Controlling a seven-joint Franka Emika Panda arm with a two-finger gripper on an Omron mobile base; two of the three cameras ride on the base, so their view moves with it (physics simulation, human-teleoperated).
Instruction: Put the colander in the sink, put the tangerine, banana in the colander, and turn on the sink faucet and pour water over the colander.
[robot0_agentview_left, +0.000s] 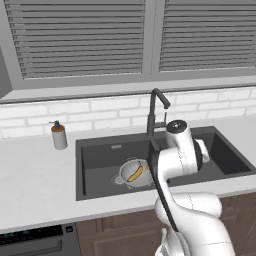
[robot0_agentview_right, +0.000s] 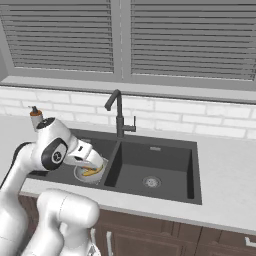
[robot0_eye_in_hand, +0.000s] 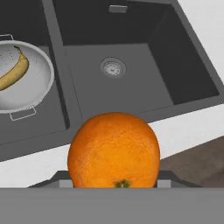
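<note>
The tangerine (robot0_eye_in_hand: 113, 151) sits large and bright orange at the bottom of the hand view, with my gripper (robot0_eye_in_hand: 113, 183) shut on it and the fingertips mostly hidden behind it. It hangs above the front of the dark sink (robot0_eye_in_hand: 131, 87), near the divider between the basins. The silver colander (robot0_eye_in_hand: 41, 87) stands upright in the left basin with the yellow banana (robot0_eye_in_hand: 13, 72) lying inside. From the left base view, the colander (robot0_agentview_left: 123, 177) and banana (robot0_agentview_left: 135, 173) lie just left of my arm. The dark gooseneck faucet (robot0_agentview_left: 151, 112) rises behind the divider, with no water visible.
A soap pump bottle (robot0_agentview_left: 59, 135) stands on the light counter left of the sink. The right basin has a round metal drain (robot0_eye_in_hand: 113, 68). White brick backsplash and shuttered windows run behind the faucet (robot0_agentview_right: 119, 115). Wooden cabinet fronts lie below the counter edge.
</note>
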